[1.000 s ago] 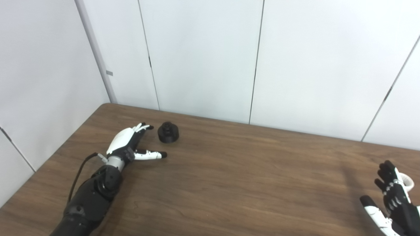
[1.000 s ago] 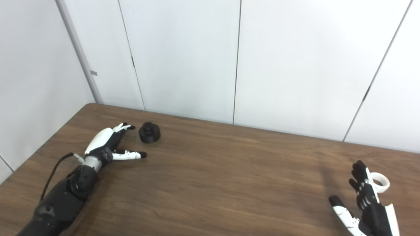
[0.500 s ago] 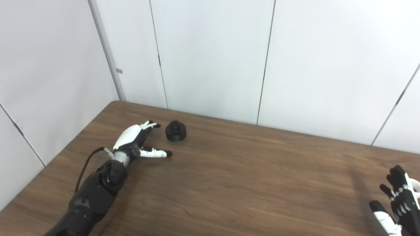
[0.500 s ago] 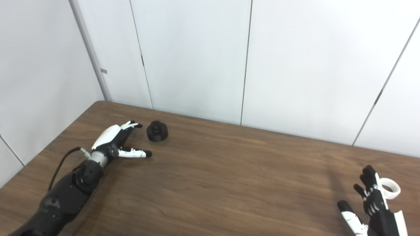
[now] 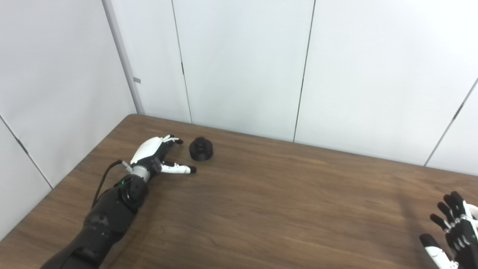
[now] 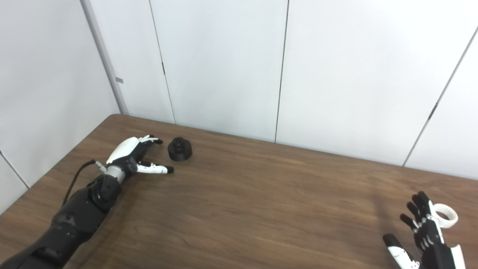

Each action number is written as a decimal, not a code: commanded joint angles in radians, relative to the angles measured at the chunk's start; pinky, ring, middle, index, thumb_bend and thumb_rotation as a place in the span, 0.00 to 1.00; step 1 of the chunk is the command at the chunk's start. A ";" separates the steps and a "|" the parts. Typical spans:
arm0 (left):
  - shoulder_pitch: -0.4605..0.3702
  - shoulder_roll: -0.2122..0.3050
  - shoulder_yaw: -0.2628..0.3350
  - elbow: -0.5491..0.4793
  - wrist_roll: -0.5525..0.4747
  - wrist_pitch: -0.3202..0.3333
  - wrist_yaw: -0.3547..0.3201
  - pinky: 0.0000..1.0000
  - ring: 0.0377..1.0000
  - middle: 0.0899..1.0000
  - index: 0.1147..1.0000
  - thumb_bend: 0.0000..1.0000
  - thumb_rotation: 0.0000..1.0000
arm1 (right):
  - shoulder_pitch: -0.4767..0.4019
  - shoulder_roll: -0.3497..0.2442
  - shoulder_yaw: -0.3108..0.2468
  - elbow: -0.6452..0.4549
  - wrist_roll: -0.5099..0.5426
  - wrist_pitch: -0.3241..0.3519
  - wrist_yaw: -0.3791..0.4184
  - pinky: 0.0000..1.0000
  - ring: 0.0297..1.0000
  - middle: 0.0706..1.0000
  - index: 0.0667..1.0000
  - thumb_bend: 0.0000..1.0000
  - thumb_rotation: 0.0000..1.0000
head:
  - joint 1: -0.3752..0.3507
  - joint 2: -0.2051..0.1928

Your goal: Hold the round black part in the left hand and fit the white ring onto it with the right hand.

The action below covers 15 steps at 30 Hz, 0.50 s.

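Note:
The round black part (image 5: 201, 148) stands on the wooden table (image 5: 261, 194) at the far left. My left hand (image 5: 157, 155) lies just left of it, open, thumb stretched out toward the right below the part, a small gap between fingertips and part. The white ring (image 6: 445, 216) lies flat on the table near the right edge. My right hand (image 6: 424, 231) is raised just left of the ring, open with fingers spread, not touching it. In the left eye view only a sliver of the ring (image 5: 474, 210) shows at the frame's edge behind the right hand (image 5: 453, 233).
White wall panels (image 5: 242, 63) rise directly behind the table's far edge and along its left side. A black cable (image 5: 105, 177) loops off my left wrist.
The camera has shifted, sliding the whole scene. My left hand has crept a little closer to the black part. My right hand stays open beside the ring.

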 commanded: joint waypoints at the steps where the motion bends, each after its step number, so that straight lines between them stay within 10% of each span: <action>1: -0.032 0.015 -0.010 0.019 0.004 -0.002 -0.004 1.00 1.00 0.97 0.83 1.00 0.49 | 0.087 0.021 0.004 0.039 0.015 0.005 0.001 0.85 0.94 0.97 0.98 0.42 0.49 | 0.000 0.005; 15: -0.081 0.010 -0.065 0.095 0.017 -0.039 0.003 1.00 0.99 0.95 0.79 1.00 0.50 | 0.113 0.034 0.009 -0.014 0.016 0.031 0.004 0.86 0.94 0.97 0.98 0.41 0.43 | -0.021 0.016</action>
